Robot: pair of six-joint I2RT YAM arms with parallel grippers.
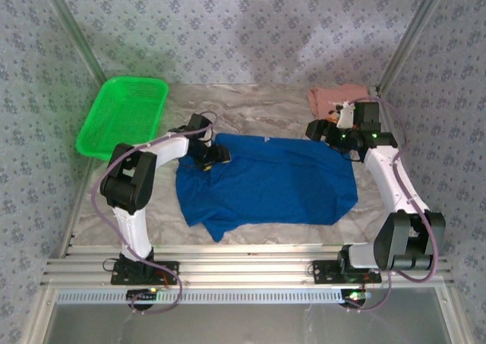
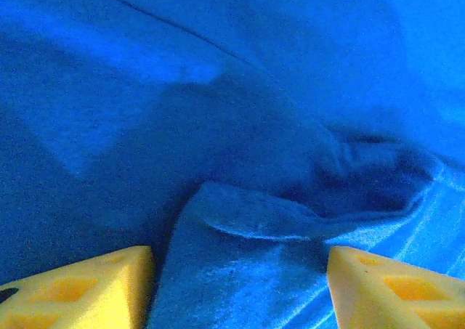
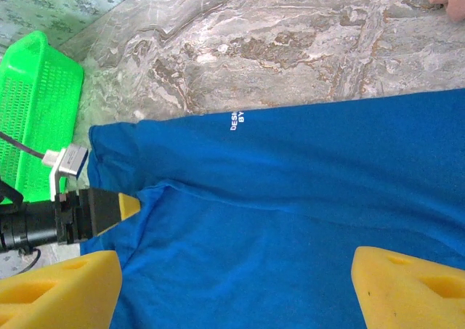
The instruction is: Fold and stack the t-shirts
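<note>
Left gripper (image 2: pixel 238 263) straddles a raised fold of the blue t-shirt (image 1: pixel 266 181), mid-table, jaws apart; right gripper (image 3: pixel 236 260) gapes wide over its far edge. Pinch too shallow and cloth slips, skewing the fold.

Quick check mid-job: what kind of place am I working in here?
Probably a staged robot test booth, not a home: patterned backdrop walls on metal posts, a marble-look table, and arm bases bolted to aluminium rails.

Spread t-shirt (image 1: pixel 266 181) at tabletop (image 1: pixel 258 105) centre. Folded t-shirt (image 1: pixel 334 97) far right. Basket (image 1: pixel 125 116) far left. Left gripper (image 1: pixel 211 156) on spread t-shirt's left end, right gripper (image 1: pixel 325 131) over its right.
</note>
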